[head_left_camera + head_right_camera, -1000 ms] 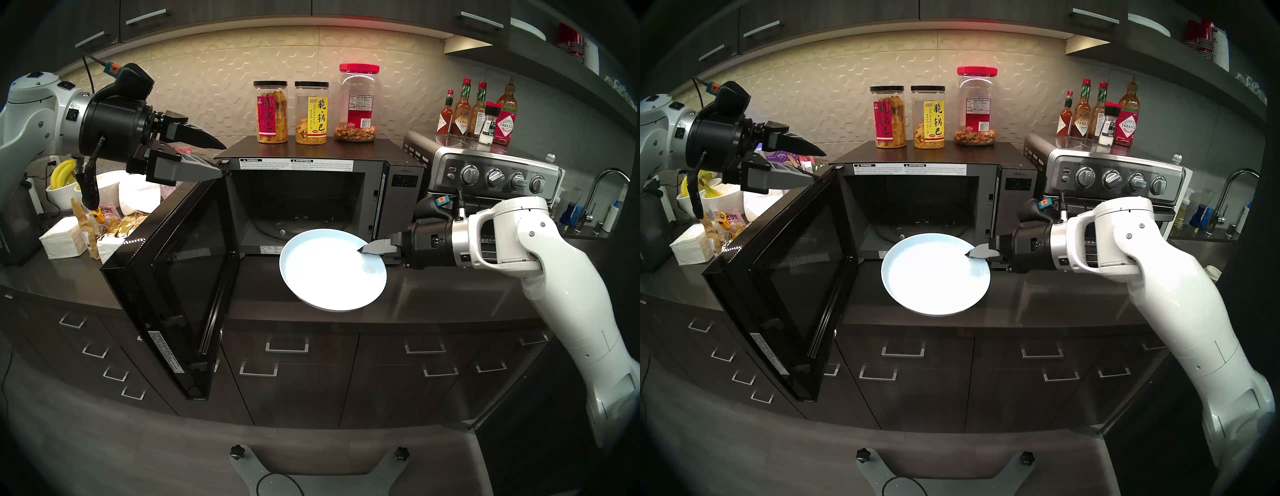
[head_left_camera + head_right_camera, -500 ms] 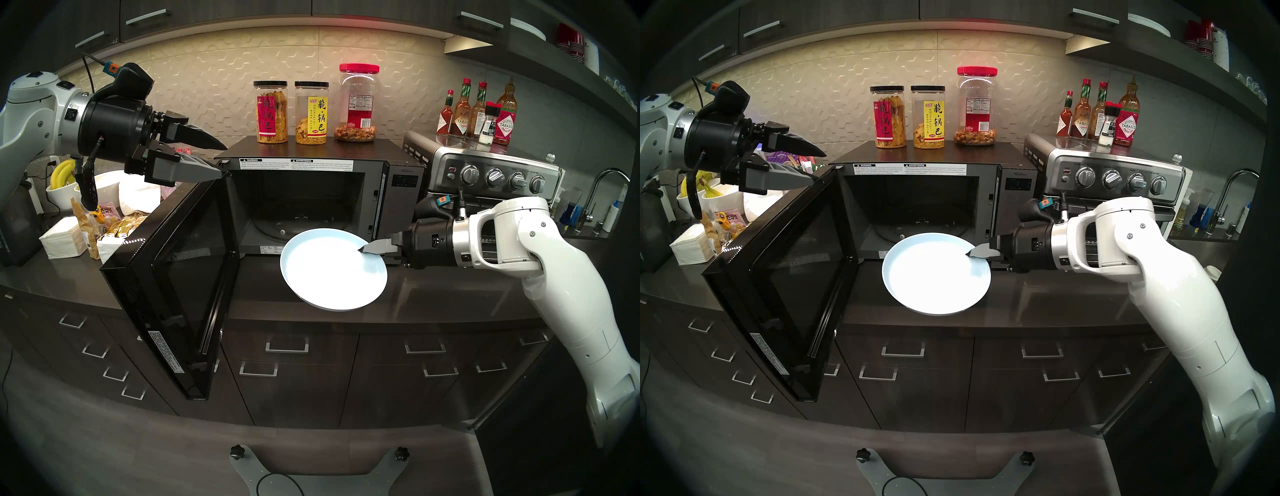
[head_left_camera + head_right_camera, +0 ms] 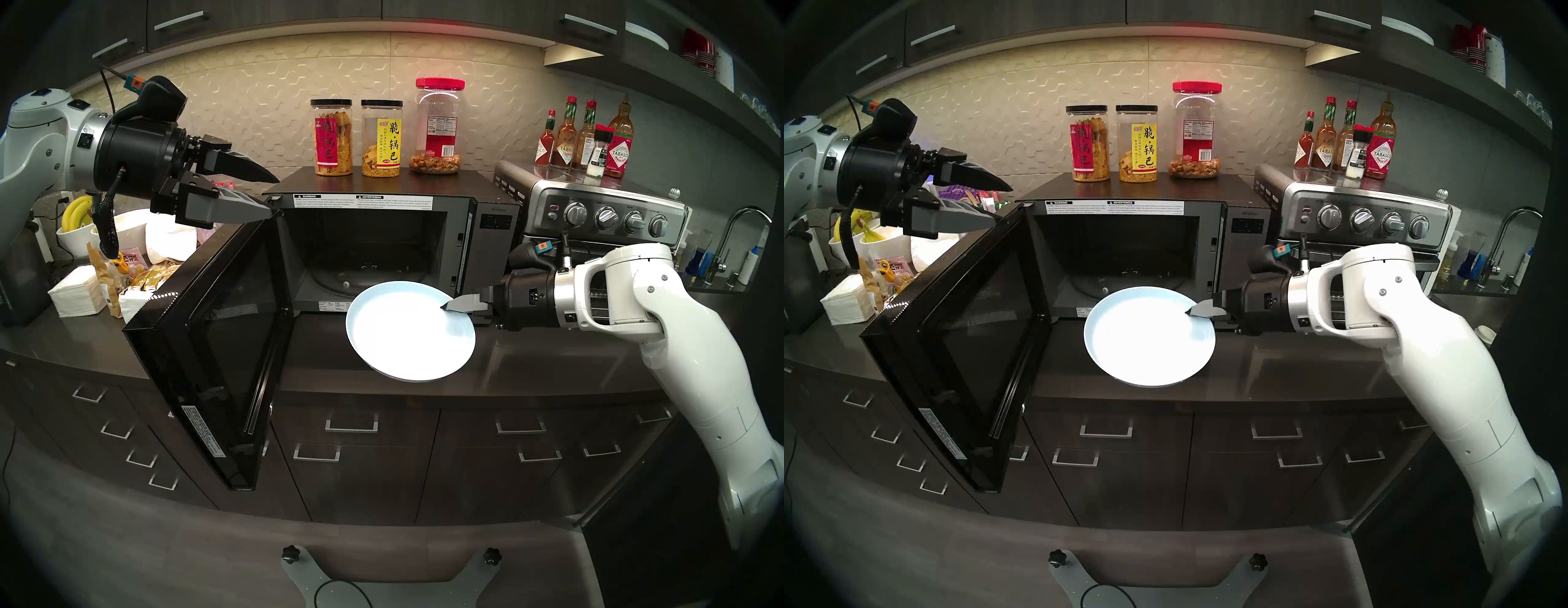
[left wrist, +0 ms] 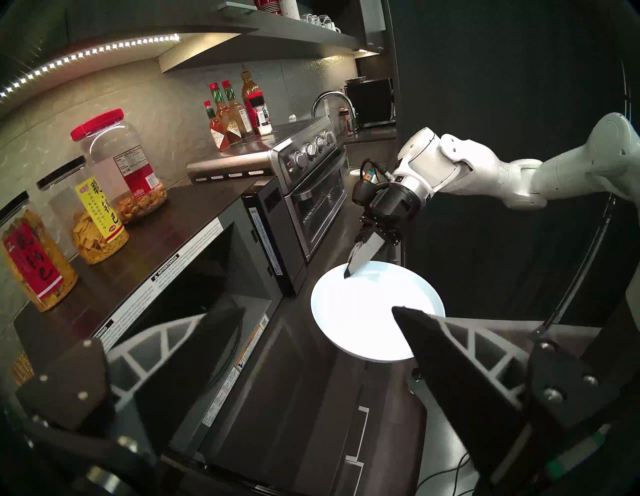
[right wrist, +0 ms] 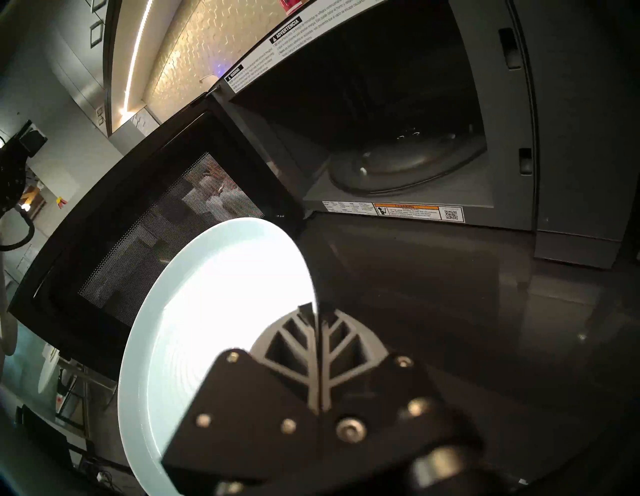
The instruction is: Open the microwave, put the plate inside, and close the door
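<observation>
The right gripper (image 3: 450,306) was shut tight on the right rim of the plate (image 3: 407,335), with one finger seen on top of the rim and the other hidden under it. In the right wrist view the two fingers (image 5: 313,350) were pressed together with the thin plate edge pinched between them. The plate was held in the air, close to flat, above the dark counter (image 3: 551,361), near the middle of the head view. The plate was round, so no long side could be picked out. From the gripper, the plate stuck out to the left in the picture. The open mouth of the microwave (image 3: 369,242) lay just behind the plate, a little up and to the left in the frame, with the far rim of the plate still short of the lower front edge. The glass turntable (image 5: 405,166) inside was bare. It was judged that the plate had to be pushed up and back into that dark hole next. The door (image 3: 212,352) was swung wide open at the left of the plate, well clear of it. The left gripper (image 3: 273,195) was spread wide open at the upper left of the frame, and nothing was held in it; its lower finger tip sat right at the top corner of the door, but a touch could not be told. The right arm was the nearer one to the oven mouth.
</observation>
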Controlling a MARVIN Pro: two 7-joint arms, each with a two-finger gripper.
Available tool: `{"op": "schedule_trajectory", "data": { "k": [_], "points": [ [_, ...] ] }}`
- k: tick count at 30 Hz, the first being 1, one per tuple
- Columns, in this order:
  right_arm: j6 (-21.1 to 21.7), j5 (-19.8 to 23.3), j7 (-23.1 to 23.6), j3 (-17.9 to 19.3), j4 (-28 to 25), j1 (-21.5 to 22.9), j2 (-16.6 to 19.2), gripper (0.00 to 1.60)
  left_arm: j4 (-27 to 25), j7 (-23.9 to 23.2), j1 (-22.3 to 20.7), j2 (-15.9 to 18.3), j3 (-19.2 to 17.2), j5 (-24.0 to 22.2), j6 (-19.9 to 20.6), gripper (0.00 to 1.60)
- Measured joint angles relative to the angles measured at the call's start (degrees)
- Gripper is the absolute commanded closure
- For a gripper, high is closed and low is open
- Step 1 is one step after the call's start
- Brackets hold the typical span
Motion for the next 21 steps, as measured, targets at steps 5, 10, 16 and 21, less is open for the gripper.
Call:
{"op": "schedule_trajectory", "data": {
  "k": [5,10,16,21],
  "points": [
    [-0.1,-1.2,0.0,-0.2,0.0,0.1,-0.3,1.60,0.0,0.1,1.3,0.0,-1.3,0.0,0.0,0.00],
    [-0.1,-2.5,-0.1,-0.8,0.5,0.5,-0.9,1.60,-0.1,0.2,2.6,0.0,-2.6,0.0,-0.1,0.00],
    [-0.1,-4.2,-0.9,-2.5,1.7,1.6,-2.2,1.60,-0.1,0.3,4.1,0.0,-4.2,0.1,-0.1,0.00],
    [-0.1,-5.5,-2.0,-4.3,2.9,2.7,-3.5,1.60,-0.2,0.3,5.2,0.0,-5.3,0.1,-0.1,0.00]
  ]
}}
